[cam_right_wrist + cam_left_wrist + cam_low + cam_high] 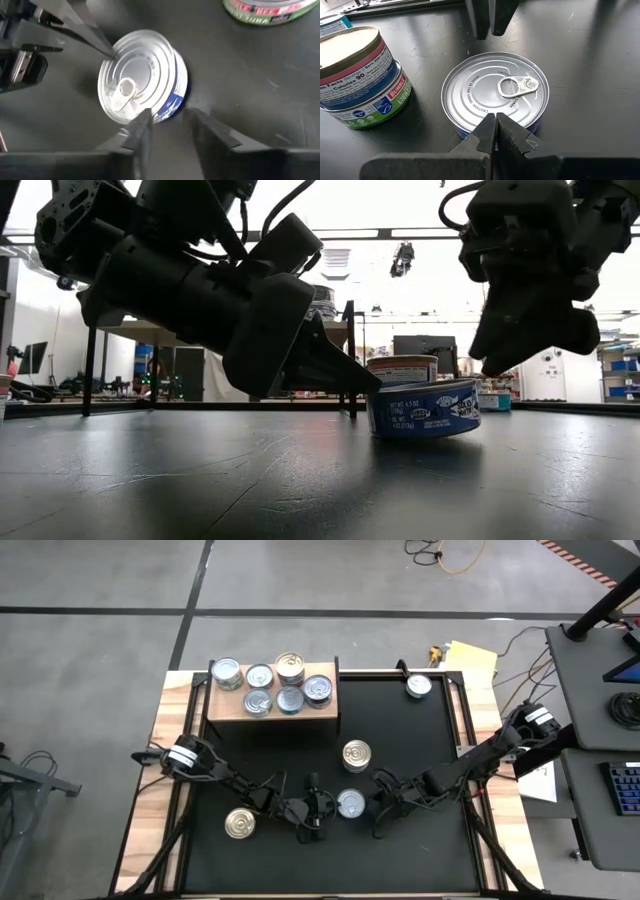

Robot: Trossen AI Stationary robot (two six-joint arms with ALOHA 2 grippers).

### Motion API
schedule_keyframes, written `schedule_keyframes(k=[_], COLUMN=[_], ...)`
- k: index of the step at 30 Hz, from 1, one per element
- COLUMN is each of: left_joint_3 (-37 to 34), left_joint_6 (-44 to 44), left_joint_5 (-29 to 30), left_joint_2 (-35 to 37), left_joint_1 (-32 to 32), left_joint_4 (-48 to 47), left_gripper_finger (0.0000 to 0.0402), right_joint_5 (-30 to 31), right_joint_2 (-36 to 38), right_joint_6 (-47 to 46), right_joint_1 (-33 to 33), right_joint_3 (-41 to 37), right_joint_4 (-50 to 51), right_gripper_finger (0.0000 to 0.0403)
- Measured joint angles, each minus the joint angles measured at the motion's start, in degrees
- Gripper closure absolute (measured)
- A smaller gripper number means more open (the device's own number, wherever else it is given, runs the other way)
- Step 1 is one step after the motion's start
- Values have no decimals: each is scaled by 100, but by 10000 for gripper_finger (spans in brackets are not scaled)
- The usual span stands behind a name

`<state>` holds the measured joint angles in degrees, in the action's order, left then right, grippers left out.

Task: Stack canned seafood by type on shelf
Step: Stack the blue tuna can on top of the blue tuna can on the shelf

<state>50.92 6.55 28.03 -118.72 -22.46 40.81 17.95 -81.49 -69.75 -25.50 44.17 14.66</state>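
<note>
A silver-topped can with a blue label (351,803) lies on the black table between my two grippers. In the low view it (425,408) is tilted, its right side raised a little. My left gripper (495,120) is shut, with its tips at the can's left rim. My right gripper (167,120) is open at the can's right side, one finger close to the can's wall. The shelf (225,708), a light wooden board on black legs at the far left, carries several cans (275,685). My left gripper has its shut fingertips (109,49) on the rim of the can's top (495,107), at the side toward the table's left. It slants down from the left. The can is tilted, its left lower edge on the table. Of my right gripper, I cannot tell whether its finger (144,125) touches the can's wall.
A stack of two cans (356,755) stands just beyond the tilted can. A gold-topped can (239,824) sits near the table's front left, under the left arm. One more can (418,686) is at the far right corner. Bare black table lies to the right.
</note>
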Motion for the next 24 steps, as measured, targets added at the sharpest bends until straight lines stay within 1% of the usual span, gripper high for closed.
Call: schedule_keyframes(k=[6,9,11,14,17,20,24], left_joint_3=[-2,-5,-43,-28,-31,-28,-26], left_joint_6=[-2,-1,-4,33,38,39,39], left_joint_5=[-2,-63,-145,-119,-96,-59,-50], left_joint_2=[-2,-10,-62,-44,-50,-50,-46], left_joint_1=[-11,-26,-26,-33,-26,-26,-26], left_joint_4=[-20,-92,-340,-381,-384,-353,-334], left_gripper_finger=[401,401,401,401,401,401,401], right_joint_5=[307,320,330,335,382,431,463], right_joint_2=[0,-7,-14,-15,-15,-15,-15], right_joint_6=[-77,-123,-123,-47,172,489,668], right_joint_1=[1,2,2,2,2,2,0], right_joint_3=[-1,-1,-2,-10,-10,-10,-10], right_joint_4=[-44,-64,-119,-318,-560,-723,-735], right_gripper_finger=[185,147,128,110,100,97,102])
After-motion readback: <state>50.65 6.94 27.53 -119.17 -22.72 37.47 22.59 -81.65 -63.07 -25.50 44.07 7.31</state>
